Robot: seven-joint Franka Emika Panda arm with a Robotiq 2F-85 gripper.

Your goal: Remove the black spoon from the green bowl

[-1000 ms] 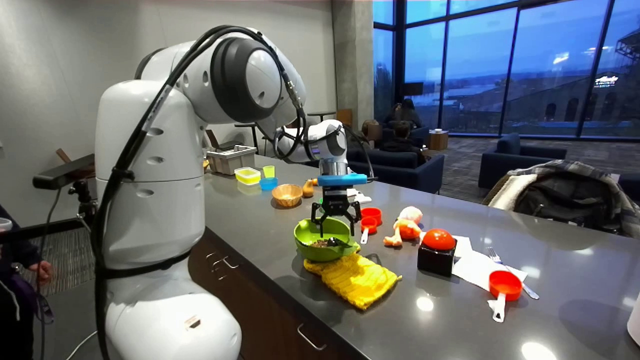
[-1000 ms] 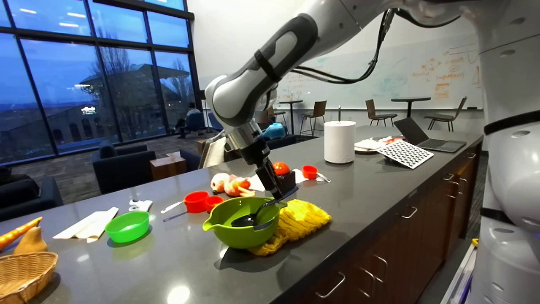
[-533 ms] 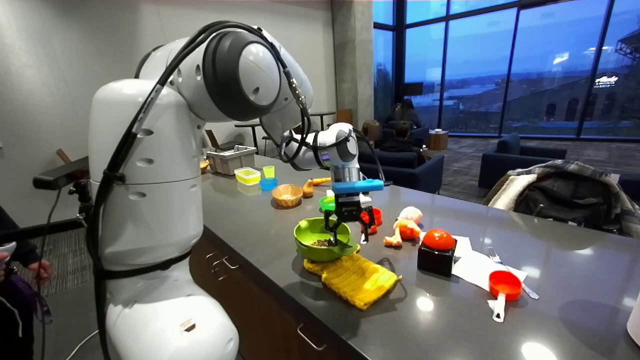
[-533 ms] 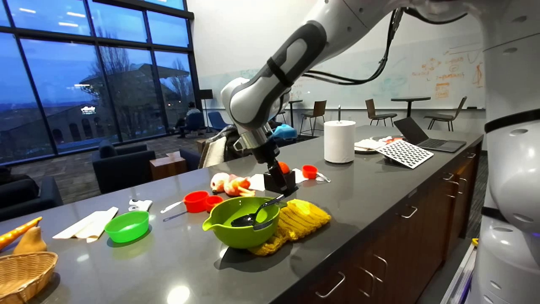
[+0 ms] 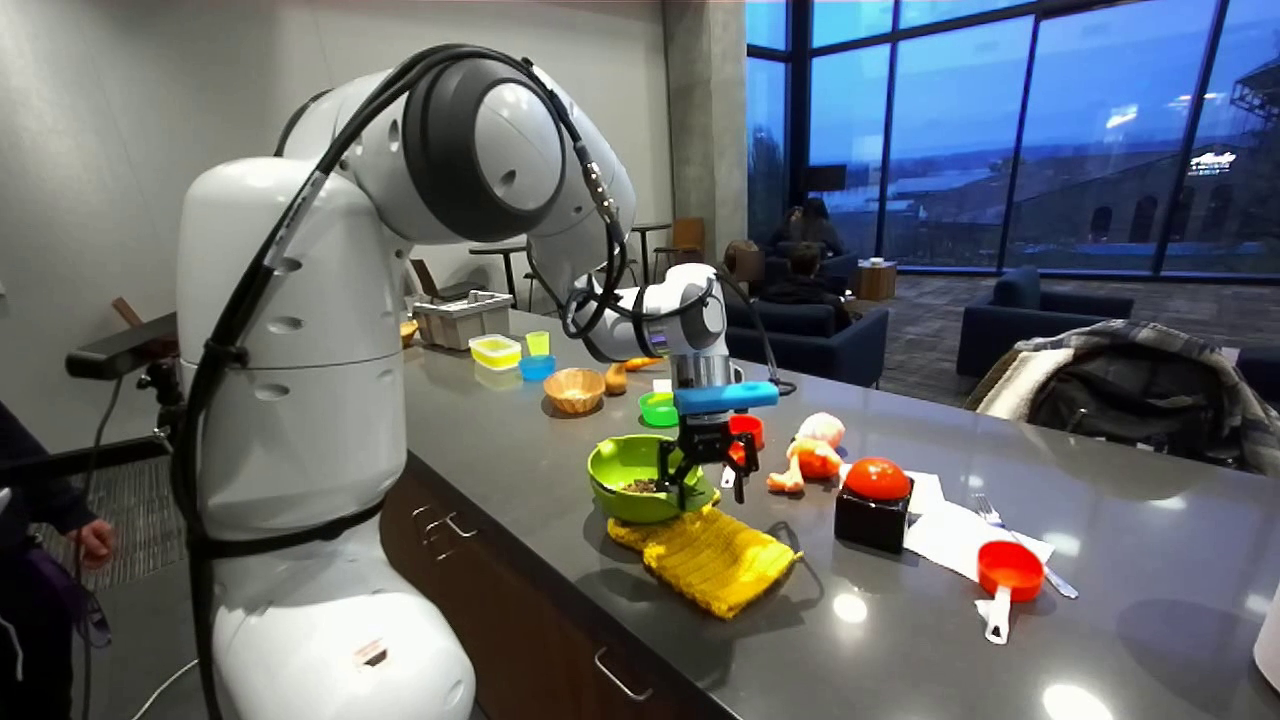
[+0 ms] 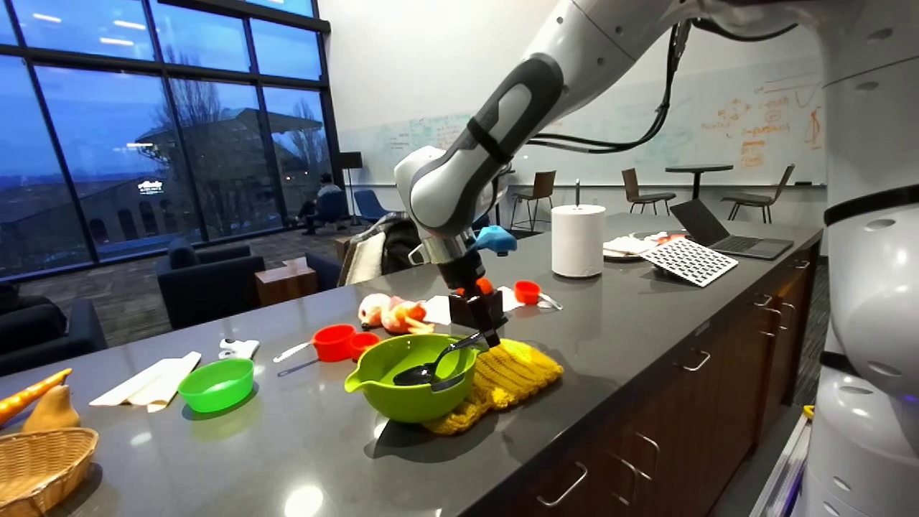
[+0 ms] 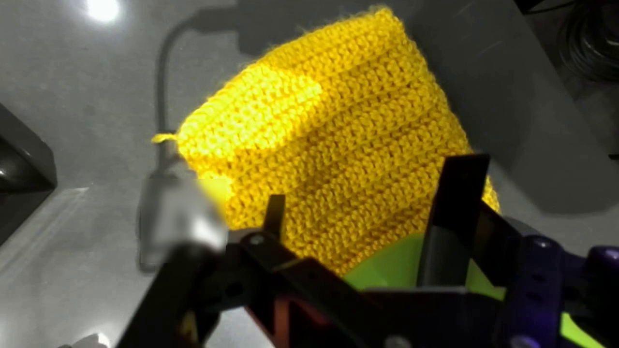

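in an exterior view the arm (image 5: 290,260) reaches over a grey counter (image 5: 510,440), and its gripper (image 5: 711,492) hangs at the side of the green bowl (image 5: 612,505). its two fingers (image 5: 739,486) stand wide apart, holding nothing. one overlaps the side of the bowl as seen from here; the other hangs past the rim, over the counter. small brown bits (image 5: 638,487) lie in the bowl, which stands touching a yellow cloth (image 5: 722,572). well apart from the bowl is a black box (image 5: 873,524) with a red dome (image 5: 878,478) on top, near some white paper (image 5: 962,537) and a red scoop (image 5: 1010,568).

in an exterior view the black spoon (image 6: 428,371) is plain to see: it is in the green bowl, head down inside, its handle slanting up and out over the rim. the gripper points down at the end of that handle; whether a finger touches it cannot be told. a paper towel roll (image 6: 577,244) stands farther back.

in the wrist view the fingers are parted, with the yellow cloth showing in the gap. a slice of the green bowl appears low down, partly behind the finger at the right. the bottom is dark and blurred, and the spoon cannot be made out there.
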